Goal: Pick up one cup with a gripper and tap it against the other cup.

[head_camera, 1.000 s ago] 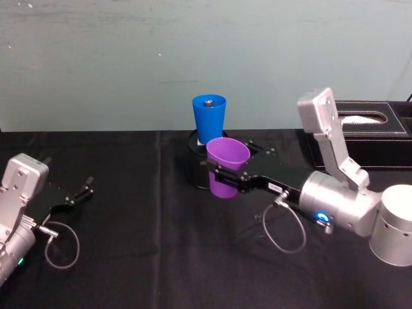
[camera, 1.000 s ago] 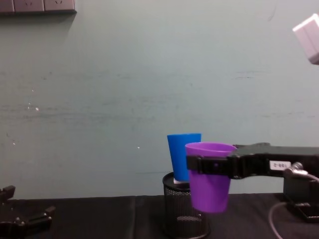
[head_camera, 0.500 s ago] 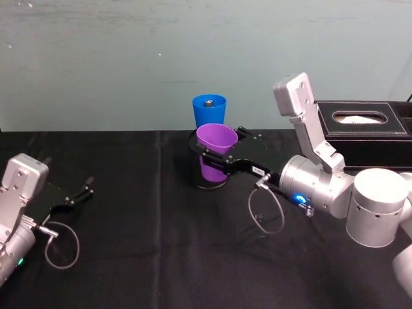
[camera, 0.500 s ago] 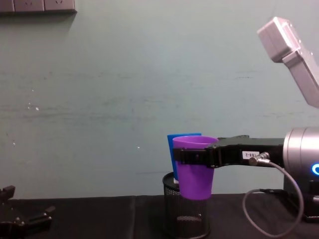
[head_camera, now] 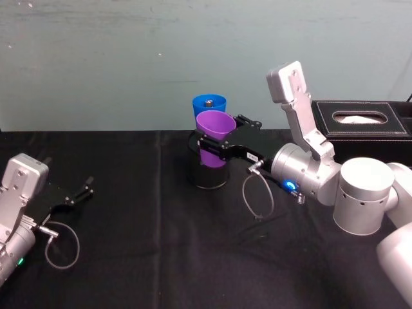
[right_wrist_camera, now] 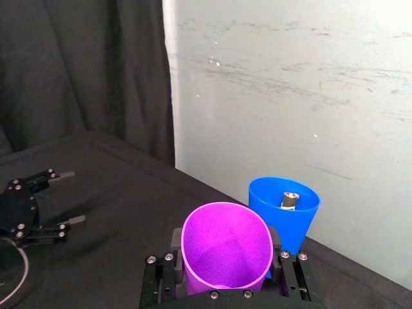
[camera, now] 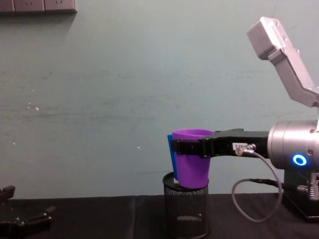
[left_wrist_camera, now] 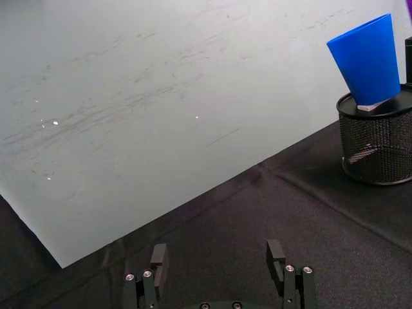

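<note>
Right gripper, the black flat-fingered one with the small white label, is closed tight on the purple plastic cup with no handle. One finger sits on each side of the cup, just under its rim. The cup is upright with its open mouth up.

One second ago the purple cup was lower and closer to the robot, in front of the black mesh pen holder. Half a second ago it was higher and farther forward. Now it is farther forward again, right up against the bright blue plastic cup. I cannot tell if the two cups touch. From the chest camera the purple cup hides nearly all of the blue cup, and its bottom is about level with the holder's top edge.

The blue cup has not moved. It stands on the mesh holder with a small metal thing inside it.

Behind the gripper comes the silver round wrist with its blue ring light, which is nearer the cups than before.

The left gripper rests on the black cloth far to the left, with its fingers apart, just as before.
</note>
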